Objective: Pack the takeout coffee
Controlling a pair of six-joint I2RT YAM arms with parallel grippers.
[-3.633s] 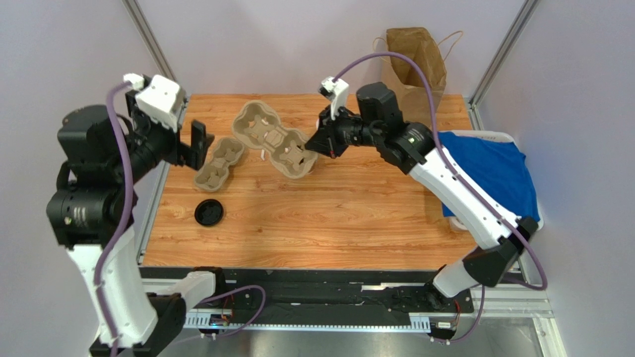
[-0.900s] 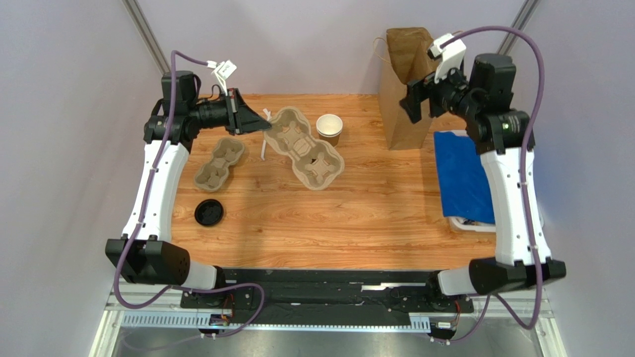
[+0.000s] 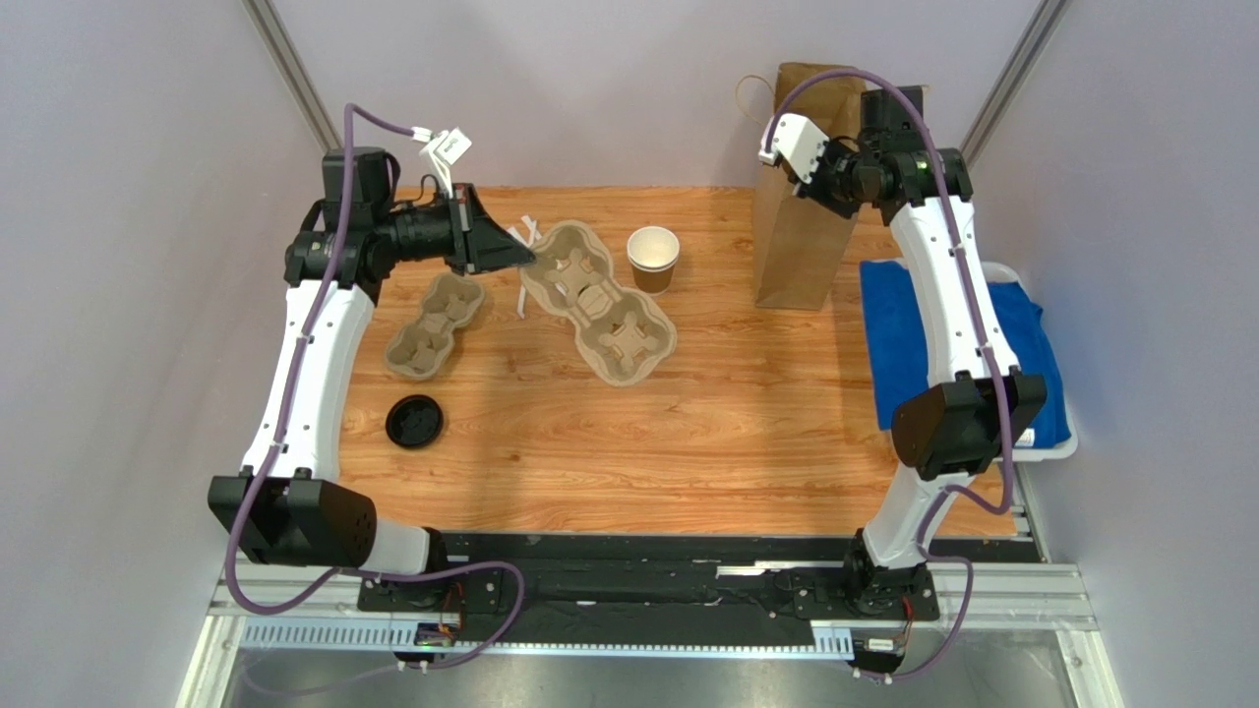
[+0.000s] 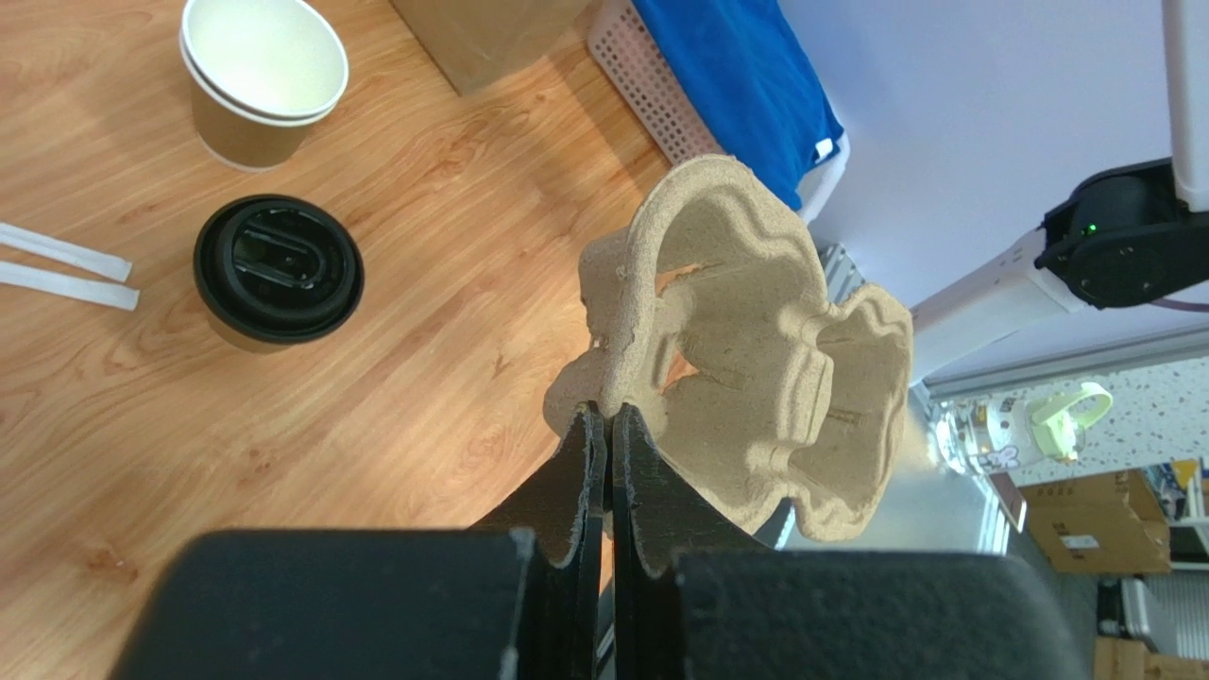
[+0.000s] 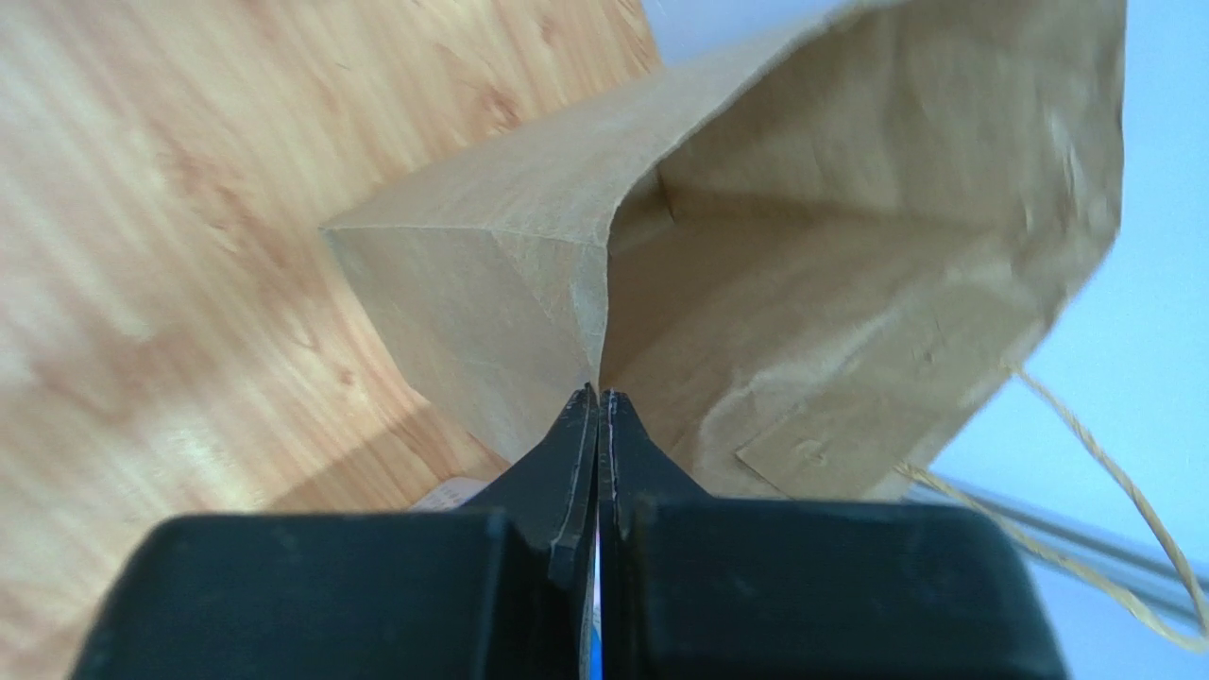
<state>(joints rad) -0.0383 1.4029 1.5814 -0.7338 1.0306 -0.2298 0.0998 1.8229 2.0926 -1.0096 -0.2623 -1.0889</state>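
Observation:
The takeout coffee (image 4: pixel 277 269), a brown cup under a black lid, stands on the table beside two white paper strips (image 4: pixel 57 264). In the top view the raised carrier hides it. My left gripper (image 4: pixel 609 414) (image 3: pixel 510 251) is shut on the rim of a two-cup pulp carrier (image 4: pixel 752 354) (image 3: pixel 609 306), holding it tilted above the table. At the back right, the brown paper bag (image 3: pixel 801 221) (image 5: pixel 795 269) stands open. My right gripper (image 5: pixel 598 394) (image 3: pixel 825 185) is shut on its top edge at a corner fold.
An open brown cup (image 3: pixel 652 254) (image 4: pixel 264 74) without a lid stands beside the carrier. Another two-cup pulp carrier (image 3: pixel 436 322) and a loose black lid (image 3: pixel 414 422) lie at the left. A basket with a blue cloth (image 3: pixel 961 339) sits off the right edge.
My right arm has swung in over the bag and its jaws have gone from wide open to shut on the bag's edge. The left gripper still holds the carrier in the same place.

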